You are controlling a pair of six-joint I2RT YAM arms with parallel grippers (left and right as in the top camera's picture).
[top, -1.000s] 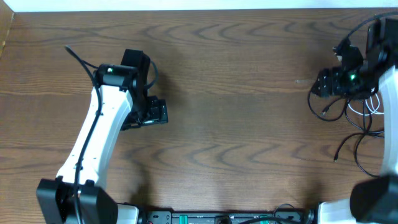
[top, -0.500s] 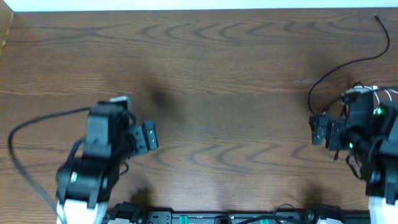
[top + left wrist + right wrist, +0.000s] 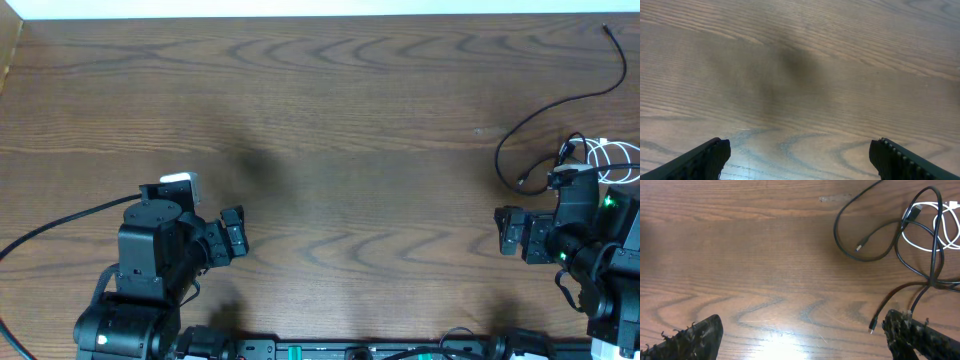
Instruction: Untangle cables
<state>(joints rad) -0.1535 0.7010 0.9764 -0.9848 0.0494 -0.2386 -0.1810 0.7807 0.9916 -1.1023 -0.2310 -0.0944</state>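
Observation:
The cables lie at the right side of the wooden table (image 3: 350,120). A black cable (image 3: 499,155) curves in from the far right corner, and a white cable (image 3: 618,160) is coiled beside it. In the right wrist view, black cables (image 3: 835,230) cross each other next to the white cable (image 3: 920,246), with small plug ends lying loose. My right gripper (image 3: 510,232) (image 3: 805,345) is open and empty, in front of and left of the cables. My left gripper (image 3: 233,236) (image 3: 800,165) is open and empty over bare wood at the front left.
A thicker black cable (image 3: 60,222) runs from the left arm off the table's left edge. One black plug end (image 3: 871,328) lies close to my right gripper's right finger. The table's far edge runs along the top of the overhead view.
Both arms have drawn back toward the table's front edge. The right gripper has moved off the cables, which the right arm still partly covers in the overhead view. The left gripper has moved from mid-left to front left.

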